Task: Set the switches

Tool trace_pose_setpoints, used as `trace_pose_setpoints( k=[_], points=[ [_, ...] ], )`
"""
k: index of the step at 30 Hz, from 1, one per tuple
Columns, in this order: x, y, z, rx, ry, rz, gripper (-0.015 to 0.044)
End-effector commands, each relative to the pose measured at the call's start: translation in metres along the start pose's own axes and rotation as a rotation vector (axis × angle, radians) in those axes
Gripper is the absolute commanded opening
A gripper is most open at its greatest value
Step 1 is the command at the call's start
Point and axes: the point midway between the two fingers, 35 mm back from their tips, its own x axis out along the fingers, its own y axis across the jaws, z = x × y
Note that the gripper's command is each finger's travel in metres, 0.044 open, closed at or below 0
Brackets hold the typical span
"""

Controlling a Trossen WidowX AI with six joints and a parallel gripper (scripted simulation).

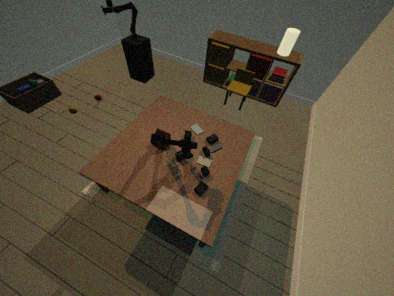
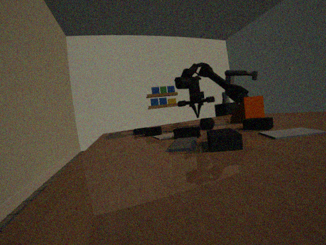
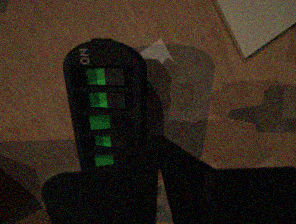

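Note:
The dark grey controller unit lies flat on the bench with its switches facing up. In the wrist view it runs up the left half of the frame, with "ON" printed at its far end. Several rocker switches show bright green ends, and the nearest part of the row is hidden behind my gripper. My gripper is shut and empty. It hangs a little above the bench, just right of the unit's near end. In the top view the unit is a small dark shape under the gripper.
A white sheet lies beyond the unit. Dark modules, a flat grey part and another sheet lie around. An orange block stands by the arm's base.

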Motion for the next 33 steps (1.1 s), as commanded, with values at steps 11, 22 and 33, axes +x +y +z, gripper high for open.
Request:
trace_pose_setpoints(
  k=[11, 22, 33],
  points=[
    [-0.05, 0.001, 0.0, 0.0, -0.001, 0.001, 0.0262],
    [-0.05, 0.001, 0.0, 0.0, -0.001, 0.001, 0.0131],
    [-0.05, 0.001, 0.0, 0.0, -0.001, 0.001, 0.0]
  ],
)
